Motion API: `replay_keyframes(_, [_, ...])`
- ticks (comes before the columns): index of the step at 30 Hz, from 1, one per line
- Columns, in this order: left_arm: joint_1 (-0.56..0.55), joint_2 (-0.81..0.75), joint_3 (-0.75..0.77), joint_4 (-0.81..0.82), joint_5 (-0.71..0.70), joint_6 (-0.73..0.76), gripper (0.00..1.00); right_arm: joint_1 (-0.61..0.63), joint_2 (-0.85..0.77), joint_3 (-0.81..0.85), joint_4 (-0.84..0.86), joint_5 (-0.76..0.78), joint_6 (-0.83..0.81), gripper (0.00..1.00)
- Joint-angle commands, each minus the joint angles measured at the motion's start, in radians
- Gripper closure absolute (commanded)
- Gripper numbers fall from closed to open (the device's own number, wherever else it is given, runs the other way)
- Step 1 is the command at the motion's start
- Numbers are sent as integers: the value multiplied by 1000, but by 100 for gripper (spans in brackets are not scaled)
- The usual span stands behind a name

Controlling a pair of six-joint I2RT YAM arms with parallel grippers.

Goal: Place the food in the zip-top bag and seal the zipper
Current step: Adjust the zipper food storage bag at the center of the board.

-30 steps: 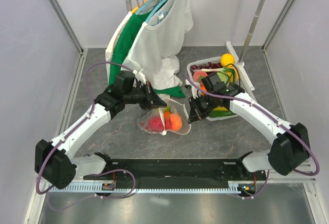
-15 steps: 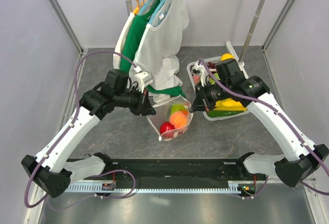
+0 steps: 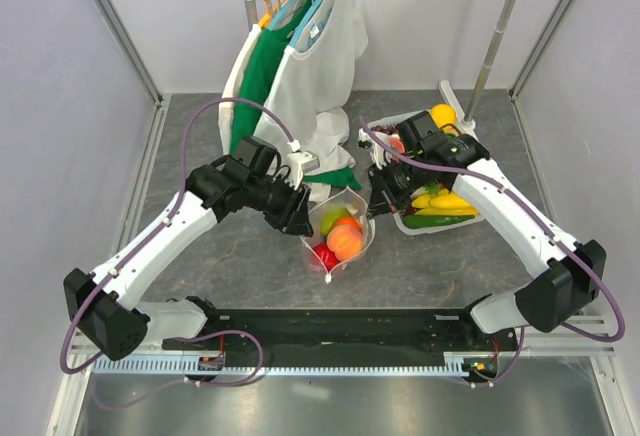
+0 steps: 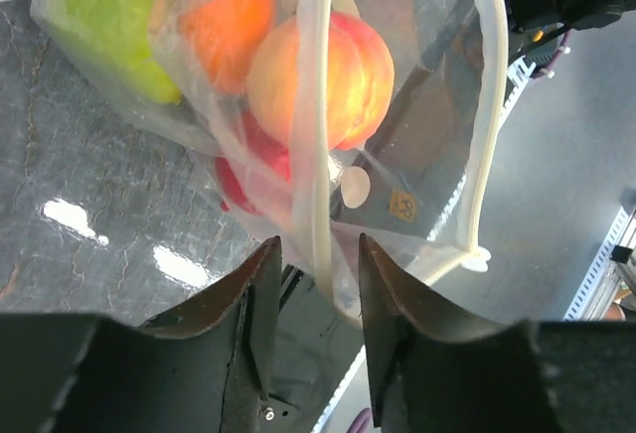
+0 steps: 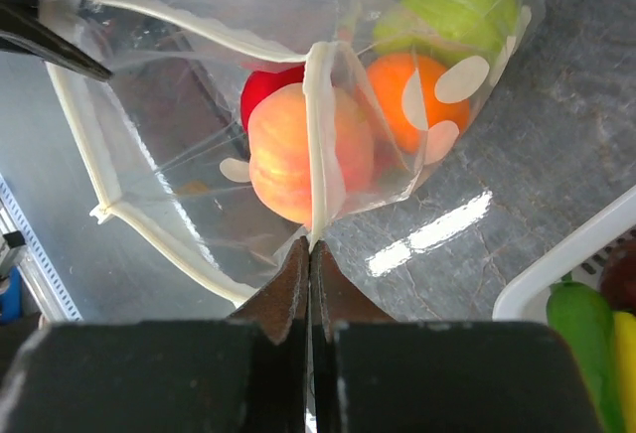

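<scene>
Left jaws: parted, straddling the zipper strip point(image 4: 316, 155) of the bag point(image 4: 437, 185) without clamping it; gap visible on both sides.
Right jaws: closed flat on the bag's mouth edge, pinching the strip there.
Bag: between my 2 arms over the counter point(image 3: 430, 266), just left of the white basket point(image 5: 566, 264). Whether its bottom rests on the counter, cannot tell.
Inside: peach point(image 4: 323, 80), orange fruit point(image 4: 224, 31), green apple point(image 4: 104, 16), 1 red piece point(image 4: 248, 170).
Mouth gapes open.
</scene>
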Motion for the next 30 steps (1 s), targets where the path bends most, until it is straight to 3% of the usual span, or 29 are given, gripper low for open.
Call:
replay_keyframes(1, [-2, 8, 24, 60, 2, 8, 69, -1, -31, 114, -26, -10, -48, 100])
replay_keyframes(3, [-3, 11, 64, 35, 60, -1, 80, -5, -21, 160, -108, -6, -78, 100])
replay_keyframes(5, [-8, 5, 92, -3, 190, -15, 81, -18, 8, 265, -176, -4, -108, 100])
replay_keyframes(8, [-36, -18, 106, -9, 264, -39, 87, -21, 67, 360, -283, -23, -178, 100])
replay_keyframes(12, [-36, 40, 98, -13, 326, -84, 98, -21, 172, 358, -290, 3, -246, 100])
replay_keyframes(18, [-20, 111, 99, 61, 287, -174, 98, -21, 275, 426, -150, 57, -206, 100])
replay_keyframes(21, [19, 138, 119, 66, 266, -228, 98, -22, 292, 502, -133, 112, -180, 76])
replay_keyframes(22, [36, 141, 116, 73, 273, -252, 98, -33, 283, 516, -133, 138, -181, 55])
replay_keyframes(25, [107, 143, 80, 130, 310, -323, 98, -87, 234, 532, -109, 177, -192, 16])
replay_keyframes(28, [130, 122, 41, 185, 318, -346, 98, -160, 208, 544, -95, 218, -237, 3])
replay_keyframes(30, [130, 97, 15, 228, 319, -361, 98, -220, 213, 567, -93, 266, -283, 2])
